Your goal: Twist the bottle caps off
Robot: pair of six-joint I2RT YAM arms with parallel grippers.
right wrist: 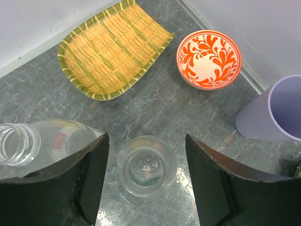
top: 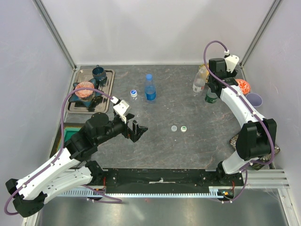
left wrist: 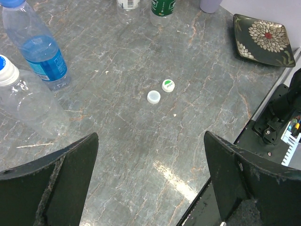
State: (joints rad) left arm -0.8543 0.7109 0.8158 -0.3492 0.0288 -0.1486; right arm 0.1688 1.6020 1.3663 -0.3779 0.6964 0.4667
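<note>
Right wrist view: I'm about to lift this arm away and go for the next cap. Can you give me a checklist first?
1. The green-labelled bottle is uncapped: ok, its mouth is open.
2. The right gripper is free of it: ok, open with a gap on each side.
3. The clear bottle beside it is uncapped: ok.
4. The white cap and the green-marked cap are out of the way: ok, they lie apart from every bottle.
5. The blue-labelled bottle is uncapped: not ok, its blue cap is on.
6. The short bottle is uncapped: not ok, its cap is on. The left gripper is open nearby.
</note>
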